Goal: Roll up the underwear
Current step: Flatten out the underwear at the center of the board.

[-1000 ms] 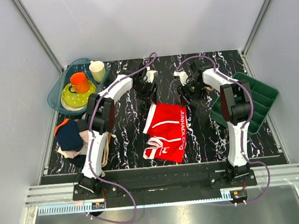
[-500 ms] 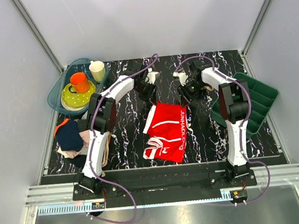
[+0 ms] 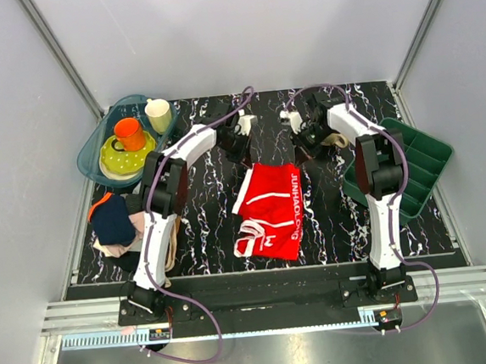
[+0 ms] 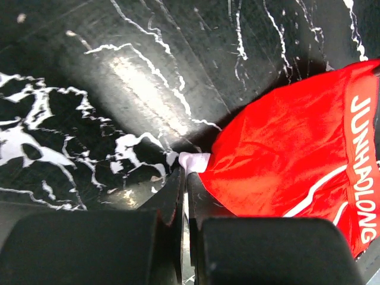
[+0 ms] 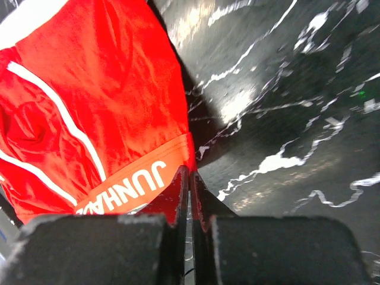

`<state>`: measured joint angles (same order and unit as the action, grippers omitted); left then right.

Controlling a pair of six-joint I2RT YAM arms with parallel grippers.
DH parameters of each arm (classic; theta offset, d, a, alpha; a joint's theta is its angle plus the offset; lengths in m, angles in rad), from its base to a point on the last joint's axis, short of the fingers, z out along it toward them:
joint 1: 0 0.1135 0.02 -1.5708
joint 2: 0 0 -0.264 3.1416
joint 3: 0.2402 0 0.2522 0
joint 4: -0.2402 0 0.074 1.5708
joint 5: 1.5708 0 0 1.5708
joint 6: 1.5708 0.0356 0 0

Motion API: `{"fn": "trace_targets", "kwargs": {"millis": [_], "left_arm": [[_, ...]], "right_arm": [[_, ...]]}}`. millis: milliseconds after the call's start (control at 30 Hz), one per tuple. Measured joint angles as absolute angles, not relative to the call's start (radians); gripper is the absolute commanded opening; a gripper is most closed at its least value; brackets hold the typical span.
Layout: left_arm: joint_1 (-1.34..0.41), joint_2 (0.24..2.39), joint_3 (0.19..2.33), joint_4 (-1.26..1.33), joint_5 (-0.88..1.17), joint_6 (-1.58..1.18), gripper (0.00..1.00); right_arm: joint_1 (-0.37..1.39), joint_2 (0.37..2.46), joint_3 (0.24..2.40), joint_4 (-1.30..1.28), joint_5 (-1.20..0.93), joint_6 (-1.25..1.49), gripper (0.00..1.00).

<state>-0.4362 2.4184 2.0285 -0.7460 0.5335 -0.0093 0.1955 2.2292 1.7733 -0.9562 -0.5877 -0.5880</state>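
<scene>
The red underwear (image 3: 271,207) lies spread on the black marbled table (image 3: 204,228), its white-lettered waistband along the right side. My left gripper (image 3: 239,154) is at the garment's far left corner. In the left wrist view it (image 4: 185,173) is shut, pinching the underwear's (image 4: 285,148) white trim corner at its tips. My right gripper (image 3: 302,155) is at the far right corner. The right wrist view shows it (image 5: 190,172) shut on the waistband corner of the underwear (image 5: 95,107).
A teal tray (image 3: 91,153) at the back left holds a yellow plate, an orange cup (image 3: 128,132) and a cream cup (image 3: 159,114). A pile of navy and beige garments (image 3: 115,225) sits at the left edge. A green divided tray (image 3: 424,162) stands at the right.
Both grippers went from open to shut on the far corners of the underwear. The right gripper drew in slightly and the garment's far edge shifted a little.
</scene>
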Motion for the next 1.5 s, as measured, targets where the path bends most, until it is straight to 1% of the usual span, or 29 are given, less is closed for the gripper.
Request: {"fn": "trace_targets", "kwargs": {"millis": [133,267,367,500,633,733,867,967,1067,1200,1267,1333,1400,1500], "left_arm": [[-0.409,2.373,1.947,-0.656,0.525,-0.057,0.00],[-0.360,2.284,1.866,-0.543,0.509,-0.107,0.00],[-0.328,2.219,1.845,-0.461,0.500,-0.131,0.00],[-0.312,2.157,1.844,-0.370,0.490,-0.132,0.00],[-0.317,2.129,1.843,-0.326,0.490,-0.119,0.00],[-0.324,2.112,1.824,-0.308,0.491,-0.097,0.00],[-0.330,2.049,1.762,-0.307,0.489,-0.068,0.00],[-0.344,1.965,1.711,-0.312,0.484,-0.050,0.00],[-0.377,1.822,1.641,-0.316,0.464,-0.027,0.00],[-0.489,1.573,1.539,-0.319,0.423,-0.006,0.00],[-0.554,1.464,1.511,-0.319,0.404,-0.004,0.00],[-0.618,1.360,1.486,-0.321,0.386,-0.003,0.00],[-0.667,1.275,1.465,-0.326,0.358,-0.006,0.00],[-0.719,1.164,1.452,-0.342,0.310,-0.017,0.00]], "right_arm": [[0.196,2.229,1.888,-0.963,-0.587,-0.586,0.00],[0.196,2.238,2.036,-0.965,-0.587,-0.586,0.00],[0.196,2.263,2.163,-0.973,-0.589,-0.588,0.00],[0.196,2.297,2.266,-0.985,-0.595,-0.598,0.00],[0.196,2.302,2.265,-0.991,-0.596,-0.618,0.00],[0.196,2.296,2.226,-0.979,-0.604,-0.630,0.00],[0.196,2.239,2.103,-0.944,-0.616,-0.638,0.00],[0.196,2.141,2.008,-0.916,-0.624,-0.640,0.00],[0.197,1.964,1.900,-0.891,-0.643,-0.657,0.00],[0.228,1.649,1.767,-0.872,-0.653,-0.702,0.00],[0.284,1.494,1.706,-0.864,-0.643,-0.727,0.00],[0.358,1.362,1.661,-0.865,-0.629,-0.741,0.00],[0.410,1.277,1.652,-0.875,-0.628,-0.741,0.00],[0.424,1.200,1.670,-0.892,-0.621,-0.731,0.00]]}}
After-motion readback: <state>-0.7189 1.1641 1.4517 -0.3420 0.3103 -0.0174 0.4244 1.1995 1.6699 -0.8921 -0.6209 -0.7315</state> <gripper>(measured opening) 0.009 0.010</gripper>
